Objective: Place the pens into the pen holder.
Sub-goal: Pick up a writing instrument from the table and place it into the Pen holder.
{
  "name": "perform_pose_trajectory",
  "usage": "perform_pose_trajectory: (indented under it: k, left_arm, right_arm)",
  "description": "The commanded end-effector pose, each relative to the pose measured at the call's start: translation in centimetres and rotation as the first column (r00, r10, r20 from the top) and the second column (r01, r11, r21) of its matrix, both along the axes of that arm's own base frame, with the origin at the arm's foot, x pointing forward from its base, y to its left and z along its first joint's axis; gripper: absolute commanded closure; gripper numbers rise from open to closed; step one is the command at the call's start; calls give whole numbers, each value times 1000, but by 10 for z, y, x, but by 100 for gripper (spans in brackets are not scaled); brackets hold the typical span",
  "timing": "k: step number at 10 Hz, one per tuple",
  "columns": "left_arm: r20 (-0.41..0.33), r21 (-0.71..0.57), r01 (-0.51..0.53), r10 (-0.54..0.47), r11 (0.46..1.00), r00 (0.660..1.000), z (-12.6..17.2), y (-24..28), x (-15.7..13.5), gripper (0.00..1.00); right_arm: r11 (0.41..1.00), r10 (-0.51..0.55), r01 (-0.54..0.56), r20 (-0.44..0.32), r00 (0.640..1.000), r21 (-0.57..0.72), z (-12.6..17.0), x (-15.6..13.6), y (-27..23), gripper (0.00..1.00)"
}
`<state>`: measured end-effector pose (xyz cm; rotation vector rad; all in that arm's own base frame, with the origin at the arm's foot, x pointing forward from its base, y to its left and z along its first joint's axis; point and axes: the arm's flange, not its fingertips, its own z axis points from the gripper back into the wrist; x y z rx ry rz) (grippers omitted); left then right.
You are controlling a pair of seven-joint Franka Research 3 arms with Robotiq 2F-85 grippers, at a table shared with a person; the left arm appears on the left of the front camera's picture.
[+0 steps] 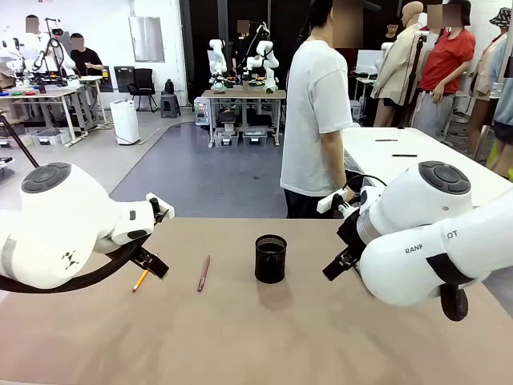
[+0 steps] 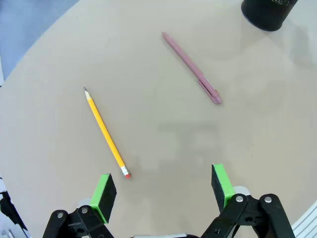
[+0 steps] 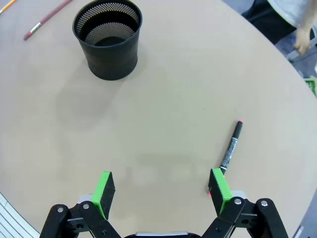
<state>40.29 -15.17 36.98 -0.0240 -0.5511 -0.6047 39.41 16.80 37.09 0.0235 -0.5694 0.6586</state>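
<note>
black mesh pen holder (image 3: 108, 42), matt table (image 3: 163, 124)

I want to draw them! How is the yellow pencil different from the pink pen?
The yellow pencil is thinner, with a sharpened tip and red eraser; the pink pen is thicker, with a clip. The pencil lies farther from the pen holder than the pen. Both lie flat on the table.

Pale tan tabletop (image 1: 240, 345) right in front, evenly lit. Beyond it the floor (image 1: 208, 176) runs grey-blue, paler off to the left. White wall (image 1: 104, 32) at the back, grey panel (image 1: 148, 38) hung on it. Black chair (image 1: 144, 84) below, white boxy unit (image 1: 125, 122) by the workbenches (image 1: 48, 98), long white table (image 1: 425, 168) far right.
</note>
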Motion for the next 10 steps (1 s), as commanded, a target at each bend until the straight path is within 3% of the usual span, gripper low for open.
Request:
perform_pose_trajectory:
  k: [1, 10]
  left_arm:
    - [1, 0, 0, 0, 1000, 1000, 0, 0, 0, 0]
    - [0, 0, 0, 0, 1000, 1000, 0, 0, 0, 0]
  right_arm:
    - [1000, 0, 0, 0, 1000, 1, 0, 0, 0, 0]
    - [1000, 0, 0, 0, 1000, 0, 0, 0, 0, 0]
